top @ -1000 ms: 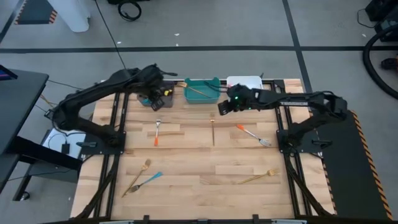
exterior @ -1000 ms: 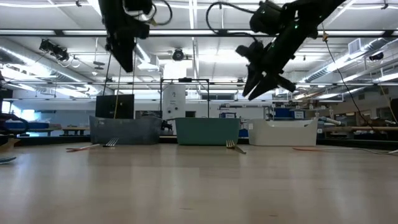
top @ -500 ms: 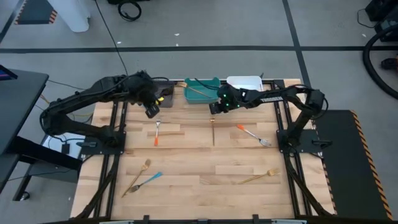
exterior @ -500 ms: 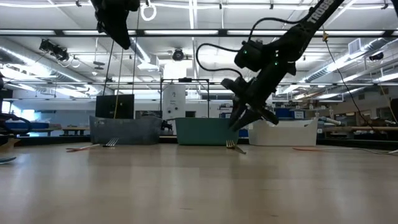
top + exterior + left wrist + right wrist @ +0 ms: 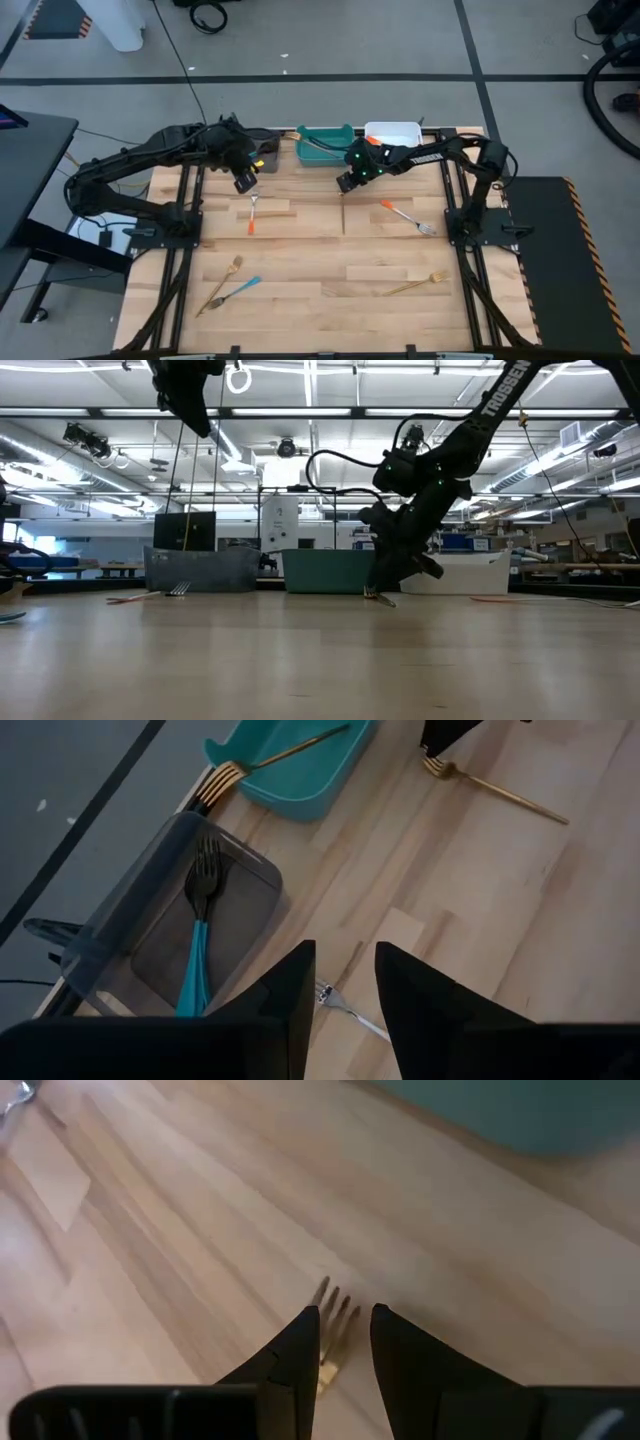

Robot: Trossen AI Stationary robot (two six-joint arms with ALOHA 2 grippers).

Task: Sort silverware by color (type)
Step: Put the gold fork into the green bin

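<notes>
A gold fork (image 5: 343, 212) lies flat mid-table, its head (image 5: 336, 1306) toward the teal bin (image 5: 325, 156). My right gripper (image 5: 345, 184) is down at the table over that head, open, with one finger on either side of the fork's neck (image 5: 327, 1370). My left gripper (image 5: 244, 180) hangs open and high (image 5: 192, 410) near the grey bin (image 5: 266, 160), which holds a blue-handled fork (image 5: 196, 945). A gold fork (image 5: 285, 750) rests in the teal bin, its head over the rim. Two orange-handled forks (image 5: 253, 214) (image 5: 405, 216) lie on the table. My right gripper (image 5: 345, 1342) comes from above, slanting from the far right, with its fingers (image 5: 300, 1348) astride the gold fork's neck just behind the tines. The fork lies flat on the table. I cannot tell whether the fingers touch it.
A white bin (image 5: 395, 132) stands right of the teal one along the far edge. Near the front edge lie a gold fork (image 5: 224, 282) beside a blue-handled utensil (image 5: 242, 287), and another gold fork (image 5: 412, 287). Bare wood lies between the two groups.
My right gripper has come down from high above the table and moved left to the gold fork's head. My left gripper has risen and drawn a little toward the near edge, away from the grey bin. No silverware has moved.
</notes>
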